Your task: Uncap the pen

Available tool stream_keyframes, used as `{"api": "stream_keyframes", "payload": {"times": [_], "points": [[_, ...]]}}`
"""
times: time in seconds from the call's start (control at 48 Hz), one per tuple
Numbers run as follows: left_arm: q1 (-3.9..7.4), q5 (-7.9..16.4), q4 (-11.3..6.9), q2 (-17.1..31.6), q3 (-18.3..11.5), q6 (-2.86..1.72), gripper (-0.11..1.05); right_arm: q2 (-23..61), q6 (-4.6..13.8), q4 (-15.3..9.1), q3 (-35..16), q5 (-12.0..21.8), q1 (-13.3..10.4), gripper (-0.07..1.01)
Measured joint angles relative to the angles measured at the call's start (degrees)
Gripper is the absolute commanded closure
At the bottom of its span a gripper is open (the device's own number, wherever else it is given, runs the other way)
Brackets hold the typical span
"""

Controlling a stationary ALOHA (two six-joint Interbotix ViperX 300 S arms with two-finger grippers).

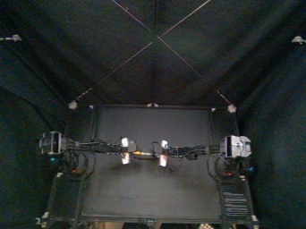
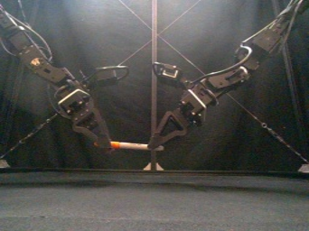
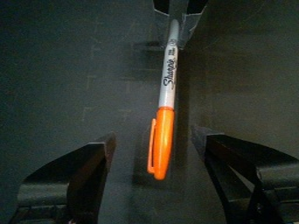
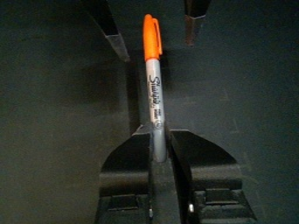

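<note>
Marker pen [image 2: 130, 145] held level above the black table [image 2: 154, 200], between the two grippers.
Its slim grey printed barrel [image 4: 152, 87] is clamped at the right end by the right gripper [image 4: 155, 140]. The smooth orange cap [image 3: 160, 144] is flanked, untouched, by the spread jaws of the left gripper [image 3: 156, 144].

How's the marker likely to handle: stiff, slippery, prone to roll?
Probably stiff: the marker juts out straight, gripped only at its barrel by the right claw. Likely light and a bit slick, given the slim, smooth barrel. Being round, it could roll if dropped, though the orange cap, inside the open left claw, seems to have a clip.
</note>
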Motion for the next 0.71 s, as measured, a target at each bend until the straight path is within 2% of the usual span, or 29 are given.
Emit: {"api": "stream_keyframes", "payload": {"times": [0.083,0.229,0.312,0.417,0.708], "points": [[0.00,0.00,0.35,0.00,0.00,0.00,0.21,0.00,0.44,0.00,0.00,0.00,-0.09,0.49],[-0.18,0.00,1.67,0.00,0.00,0.09,0.40,0.00,-0.26,0.00,0.00,0.00,-0.09,0.49],[-0.18,0.00,2.46,0.09,0.00,0.18,0.45,-0.18,0.00,-0.09,0.26,0.00,-0.35,0.49],[-0.26,0.18,2.55,-0.18,-0.09,0.09,0.47,-1.32,0.00,-0.09,1.05,-0.09,-0.35,0.49],[-0.26,-0.09,3.08,-3.25,0.53,0.26,0.47,-7.38,0.35,0.26,5.89,-1.32,-0.70,0.49]]}}
